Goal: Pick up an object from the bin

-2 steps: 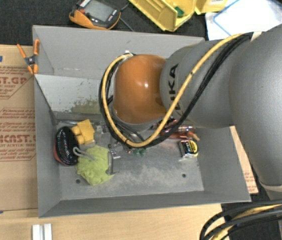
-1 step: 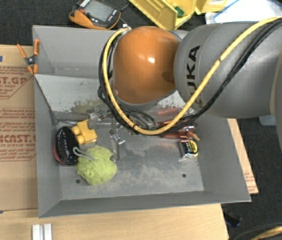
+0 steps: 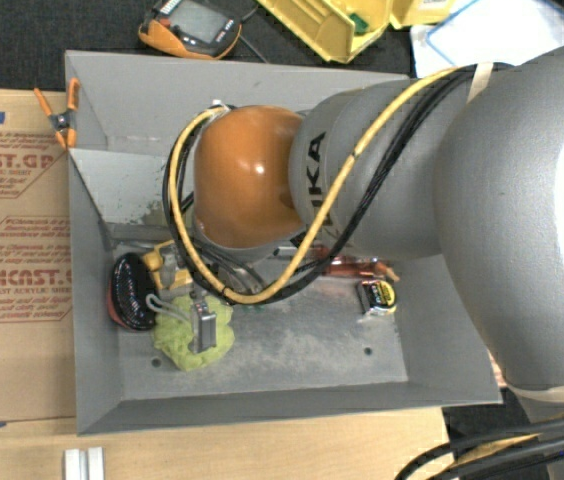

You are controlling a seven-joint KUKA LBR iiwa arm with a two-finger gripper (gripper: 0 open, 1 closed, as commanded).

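A grey metal bin (image 3: 302, 360) is seen from above, with a large silver robot arm (image 3: 432, 158) reaching in from the right and covering much of the bin's middle. A glossy orange cover (image 3: 247, 173) sits at the arm's wrist, with yellow and black cables (image 3: 184, 248) looped around it. Below the cover, the gripper (image 3: 203, 340) points down at the bin's lower left and meets a crumpled yellow-green soft lump (image 3: 187, 348) lying on the floor there. Whether the gripper is spread or pressed together cannot be told from this angle. Just left of the lump, against the left wall, lies a black and red rounded object (image 3: 130, 290). Well to the right, a small yellow and black object (image 3: 378, 298) rests on the floor, beside a copper-coloured piece (image 3: 354, 266) partly hidden beneath the arm.
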